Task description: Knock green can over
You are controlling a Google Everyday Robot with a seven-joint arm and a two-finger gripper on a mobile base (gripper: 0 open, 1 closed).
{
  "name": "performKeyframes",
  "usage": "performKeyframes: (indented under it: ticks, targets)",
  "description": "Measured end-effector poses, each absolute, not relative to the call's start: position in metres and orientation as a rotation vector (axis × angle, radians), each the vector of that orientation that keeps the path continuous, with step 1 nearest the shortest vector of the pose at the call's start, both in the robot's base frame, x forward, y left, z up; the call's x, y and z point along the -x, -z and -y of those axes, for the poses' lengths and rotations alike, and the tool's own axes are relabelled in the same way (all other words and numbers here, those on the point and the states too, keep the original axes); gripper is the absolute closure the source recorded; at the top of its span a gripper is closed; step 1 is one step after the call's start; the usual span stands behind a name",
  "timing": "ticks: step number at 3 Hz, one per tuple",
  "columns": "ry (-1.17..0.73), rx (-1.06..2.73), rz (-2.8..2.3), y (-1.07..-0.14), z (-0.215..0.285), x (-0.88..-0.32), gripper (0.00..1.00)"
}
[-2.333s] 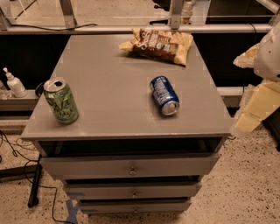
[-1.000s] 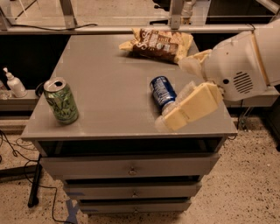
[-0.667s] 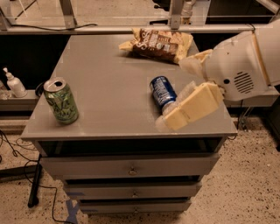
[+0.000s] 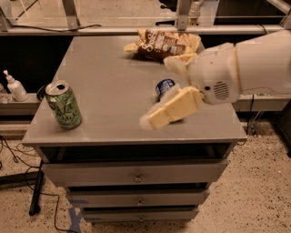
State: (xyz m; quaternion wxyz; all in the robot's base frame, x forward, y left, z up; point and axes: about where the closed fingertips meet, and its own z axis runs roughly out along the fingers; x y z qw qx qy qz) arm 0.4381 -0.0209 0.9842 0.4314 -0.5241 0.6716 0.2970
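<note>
Finds green can [image 4: 63, 105] upright near front-left corner of tabletop [image 4: 104, 77]. Locates end effector [image 4: 158, 93] above right-centre of tabletop, spread wide, gripping nothing, well apart from green can. Notes blue can [image 4: 164, 85] partly hidden behind end effector, snack bag [image 4: 161, 44] at rear edge.

— Home, shop, lab?
— Looks like a robot lab. Grey drawer cabinet [image 4: 136, 173] on speckled hard floor [image 4: 254, 200], loose cables [image 4: 11, 152], metal framing [image 4: 182, 13] behind, pump bottle [image 4: 16, 87] on a side ledge. Gripper [image 4: 157, 91] over the cabinet top's right half, fingers spread.
</note>
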Motion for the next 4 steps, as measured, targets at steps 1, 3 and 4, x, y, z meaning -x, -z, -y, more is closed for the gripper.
performKeyframes:
  ticks: [1, 3, 4]
  targets:
    - [-0.802, 1.286, -1.582, -0.969, -0.013, -0.453, 0.0]
    - [-0.904, 1.257, -1.466, -0.94, -0.075, -0.463, 0.0]
    - [-0.932, 1.261, -1.432, -0.93, -0.097, -0.468, 0.0]
